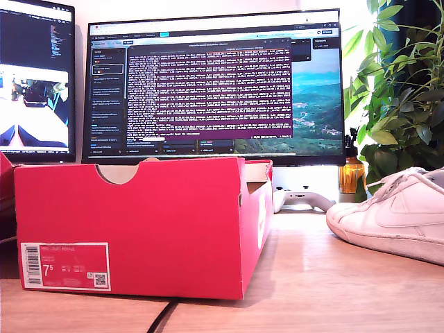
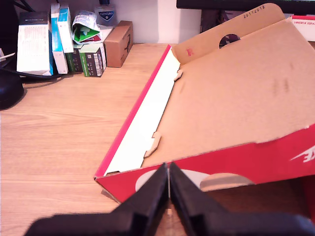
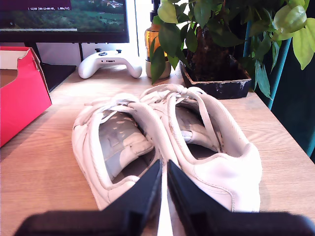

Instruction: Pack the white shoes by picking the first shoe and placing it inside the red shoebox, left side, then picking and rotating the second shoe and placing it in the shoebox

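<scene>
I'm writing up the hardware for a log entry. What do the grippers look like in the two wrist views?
My first gripper has two matte black, wedge-shaped fingers tapering to narrow tips from a broad black base. My second gripper looks the same: black, smooth, angular fingers. No cables, markings or labels show on either. The arms themselves are out of view.
</scene>
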